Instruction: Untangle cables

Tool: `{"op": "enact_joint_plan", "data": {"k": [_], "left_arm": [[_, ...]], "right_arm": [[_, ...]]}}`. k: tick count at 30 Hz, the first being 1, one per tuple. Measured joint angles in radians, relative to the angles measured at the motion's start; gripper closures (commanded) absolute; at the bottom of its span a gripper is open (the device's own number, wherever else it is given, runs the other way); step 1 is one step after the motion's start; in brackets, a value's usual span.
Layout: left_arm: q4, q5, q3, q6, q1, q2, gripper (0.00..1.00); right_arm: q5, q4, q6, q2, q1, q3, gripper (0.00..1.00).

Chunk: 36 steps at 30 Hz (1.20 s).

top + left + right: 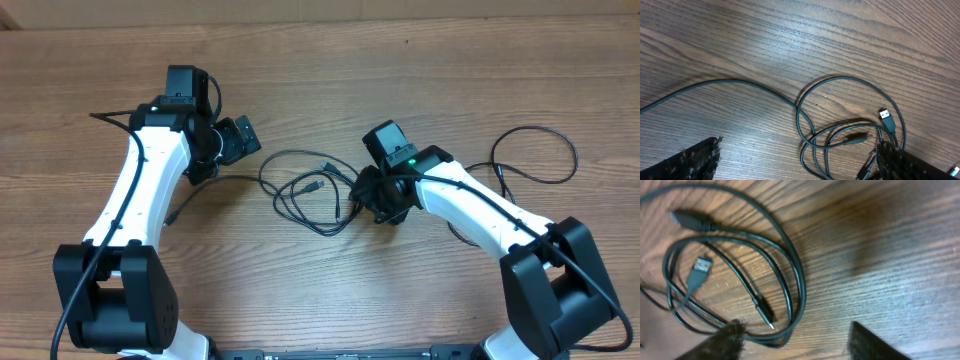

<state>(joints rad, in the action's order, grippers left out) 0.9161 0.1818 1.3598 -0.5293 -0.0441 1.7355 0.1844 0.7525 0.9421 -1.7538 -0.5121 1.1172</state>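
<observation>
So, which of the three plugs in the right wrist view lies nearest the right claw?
The thin plug with the narrow metal tip, low in the picture. The flat USB plug and the dark plug at top left lie farther off.

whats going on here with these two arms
Two robot arms are working on a loose bunch of thin black cables in the middle of the wooden table. The right pincer sits at the bunch's right edge, jaws apart, gripping nothing. The left pincer hovers wide open on the other side. The loops overlap.
</observation>
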Motion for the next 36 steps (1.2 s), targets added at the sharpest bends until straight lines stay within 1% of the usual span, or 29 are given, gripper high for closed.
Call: {"op": "enact_joint_plan", "data": {"k": [1, 2, 8, 14, 19, 21, 26, 31, 36], "left_arm": [[0.0, 0.0, 0.0, 0.0, 0.0, 0.0, 0.01], [0.0, 0.0, 0.0, 0.0, 0.0, 0.0, 0.01], [0.0, 0.0, 0.0, 0.0, 0.0, 0.0, 0.0], [0.0, 0.0, 0.0, 0.0, 0.0, 0.0, 0.0], [0.0, 0.0, 0.0, 0.0, 0.0, 0.0, 0.01], [0.0, 0.0, 0.0, 0.0, 0.0, 0.0, 0.0], [0.0, 0.0, 0.0, 0.0, 0.0, 0.0, 0.0], [0.0, 0.0, 0.0, 0.0, 0.0, 0.0, 0.01], [0.0, 0.0, 0.0, 0.0, 0.0, 0.0, 0.01]], "right_arm": [[0.0, 0.0, 0.007, 0.0, 0.0, 0.0, 0.53], [0.0, -0.001, 0.017, 0.0, 0.0, 0.0, 0.55], [0.0, 0.004, 0.094, 0.0, 0.0, 0.0, 0.58], [-0.01, 0.026, 0.166, 0.0, 0.0, 0.0, 0.57], [-0.01, 0.022, 0.193, 0.0, 0.0, 0.0, 0.62], [-0.011, 0.013, 0.203, 0.0, 0.0, -0.002, 0.65], [-0.014, -0.029, 0.237, 0.0, -0.002, -0.033, 0.7], [-0.017, -0.087, 0.254, 0.0, -0.019, -0.072, 0.71], [-0.026, -0.117, 0.259, 0.0, -0.048, -0.079, 0.75]]}}
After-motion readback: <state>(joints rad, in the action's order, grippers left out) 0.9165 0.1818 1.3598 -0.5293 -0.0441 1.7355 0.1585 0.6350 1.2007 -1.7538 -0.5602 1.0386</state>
